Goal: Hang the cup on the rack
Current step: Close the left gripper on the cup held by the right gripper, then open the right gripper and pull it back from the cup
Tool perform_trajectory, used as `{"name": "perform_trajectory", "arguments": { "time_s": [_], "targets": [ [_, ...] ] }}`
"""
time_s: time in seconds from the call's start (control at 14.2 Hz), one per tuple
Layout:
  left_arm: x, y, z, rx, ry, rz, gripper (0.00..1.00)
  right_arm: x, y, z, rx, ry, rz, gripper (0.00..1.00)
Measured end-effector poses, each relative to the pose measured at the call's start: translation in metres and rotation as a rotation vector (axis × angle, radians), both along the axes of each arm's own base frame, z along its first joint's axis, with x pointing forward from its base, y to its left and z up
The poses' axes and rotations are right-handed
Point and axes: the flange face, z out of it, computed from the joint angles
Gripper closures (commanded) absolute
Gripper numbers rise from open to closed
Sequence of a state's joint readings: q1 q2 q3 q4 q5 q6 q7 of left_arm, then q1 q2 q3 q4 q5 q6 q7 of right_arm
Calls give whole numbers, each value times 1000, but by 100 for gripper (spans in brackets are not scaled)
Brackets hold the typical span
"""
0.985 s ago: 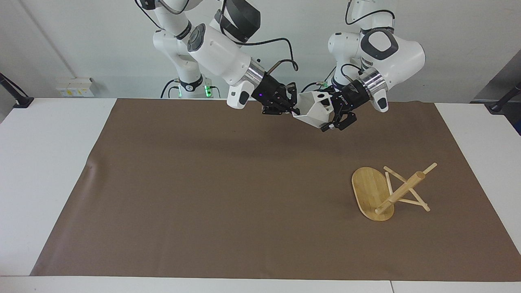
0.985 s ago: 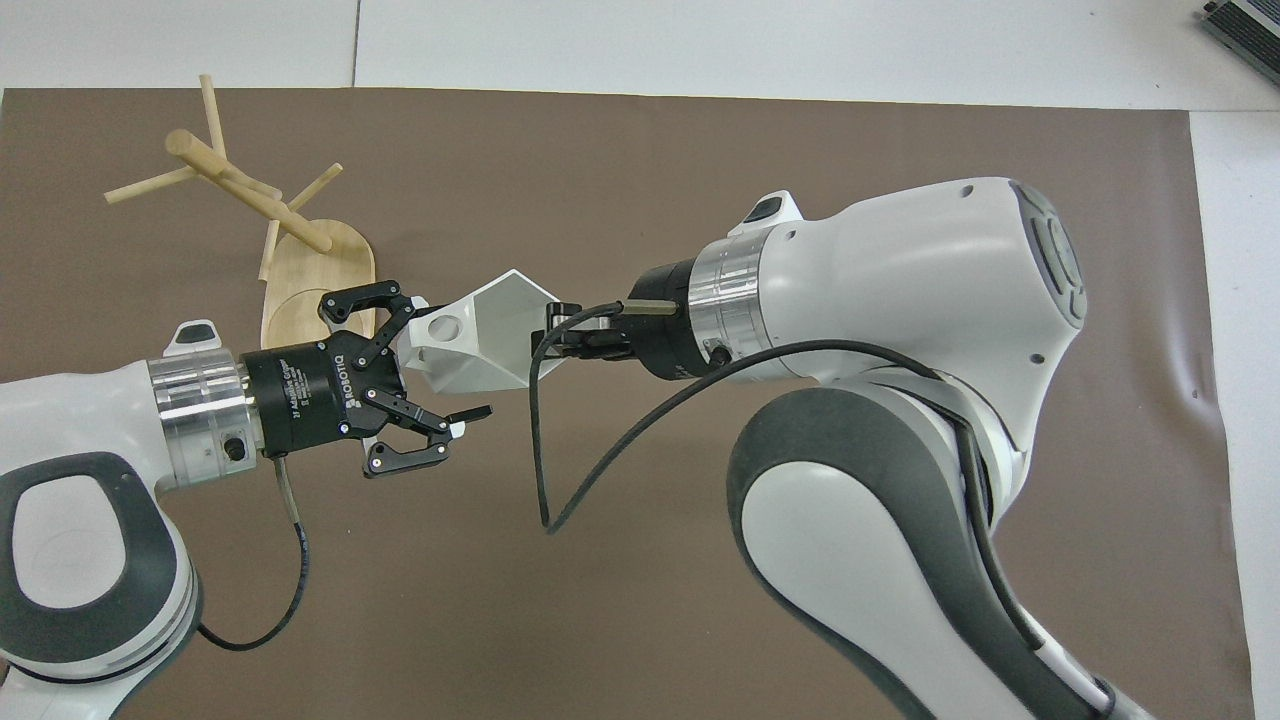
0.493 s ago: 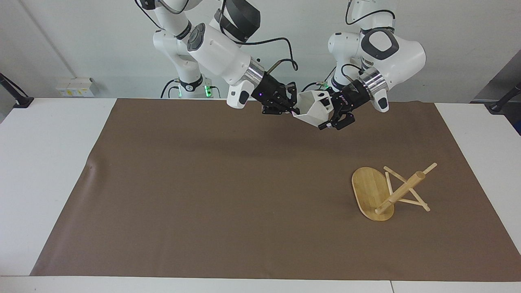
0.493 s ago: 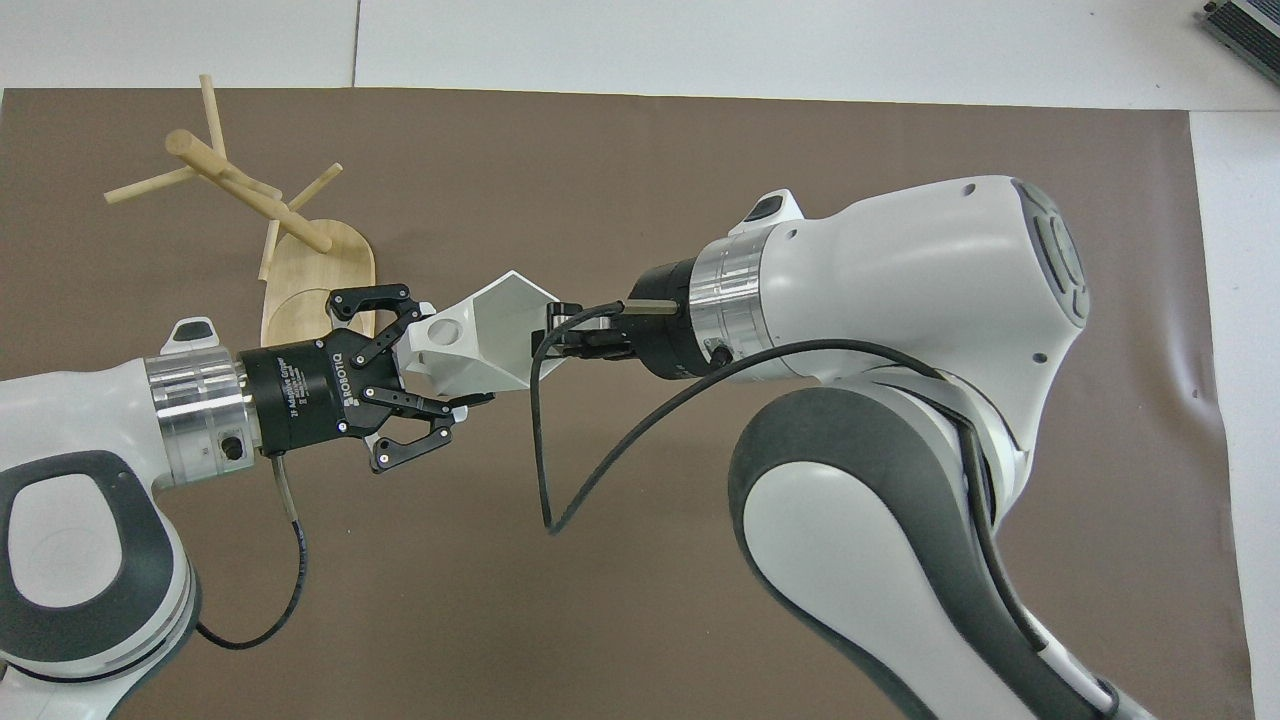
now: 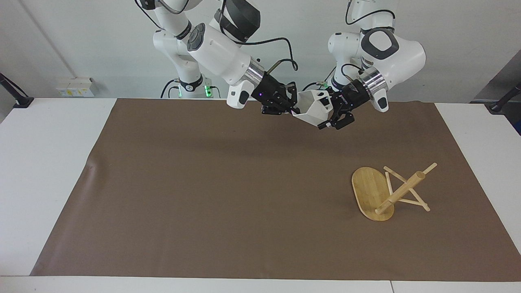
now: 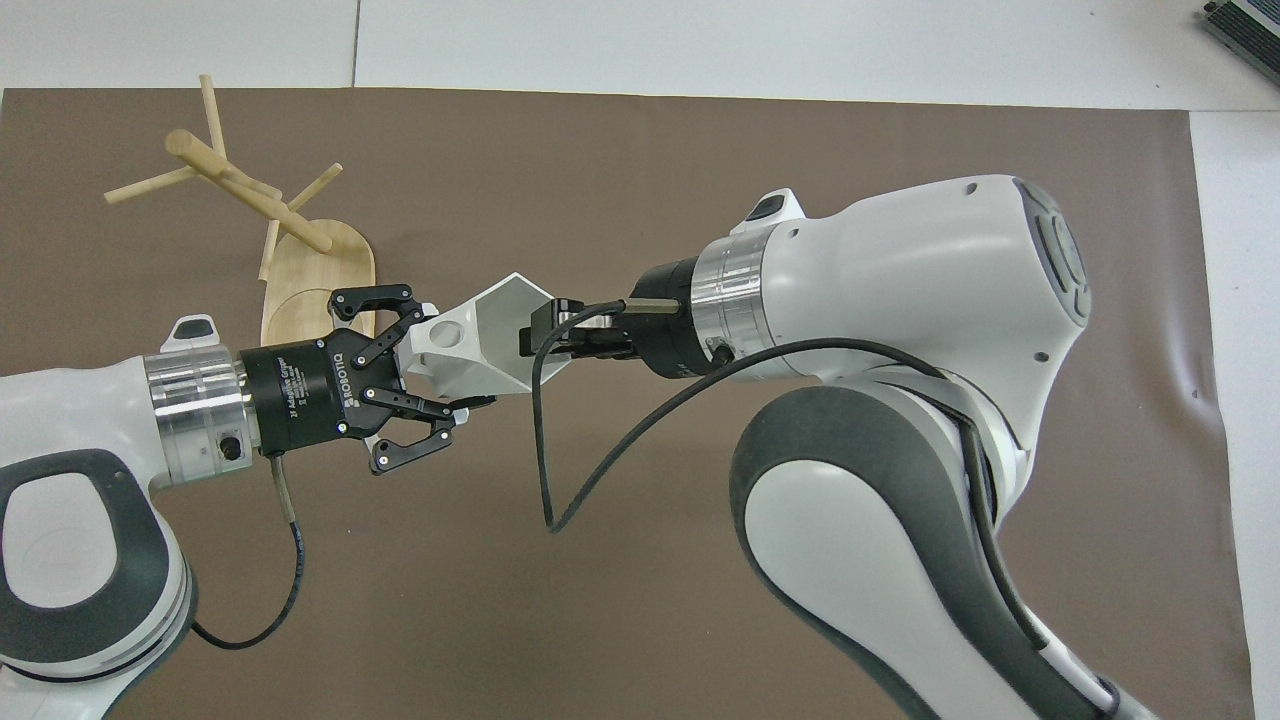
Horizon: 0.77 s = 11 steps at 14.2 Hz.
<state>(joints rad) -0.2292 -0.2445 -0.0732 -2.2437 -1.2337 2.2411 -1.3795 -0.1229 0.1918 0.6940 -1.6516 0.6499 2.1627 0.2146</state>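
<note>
Cup held in the air between your two tools.
Your left tool [image 6: 440, 375] is pinched on the white cup [image 6: 480, 345] at its handle end, over the brown mat [image 6: 700, 130]; your right tool [image 6: 540, 335] looks parted at the rim, though I cannot tell for sure. The rack [image 6: 250, 215] stands upright toward the left arm's end.

White table [image 5: 53, 171] covered by a brown mat [image 5: 228, 195], seen from two high cameras.
The mat lies flat across most of the tabletop, leaving bare white margins at both ends and along the edge farthest from the robots; a small wrinkle marks its edge at the right arm's end. A white wall [image 5: 81, 40] rises at the robots' side, carrying a small white socket box [image 5: 75, 86]. Black clamp stands [image 5: 16, 95] sit at both ends of the table. A grey device corner [image 6: 1245, 22] shows at one corner of the overhead view.
</note>
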Motion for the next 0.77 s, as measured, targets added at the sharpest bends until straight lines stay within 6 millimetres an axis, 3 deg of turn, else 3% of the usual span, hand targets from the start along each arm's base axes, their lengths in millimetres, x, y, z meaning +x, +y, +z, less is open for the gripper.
{"name": "perform_trajectory", "arguments": {
  "time_s": [0.14, 0.77],
  "targets": [
    [0, 1, 0, 4, 3, -7, 100, 0, -1, -1, -21, -14, 5, 0],
    [-2, 2, -6, 128, 35, -37, 100, 1, -2, -1, -28, -20, 5, 0]
  ]
}}
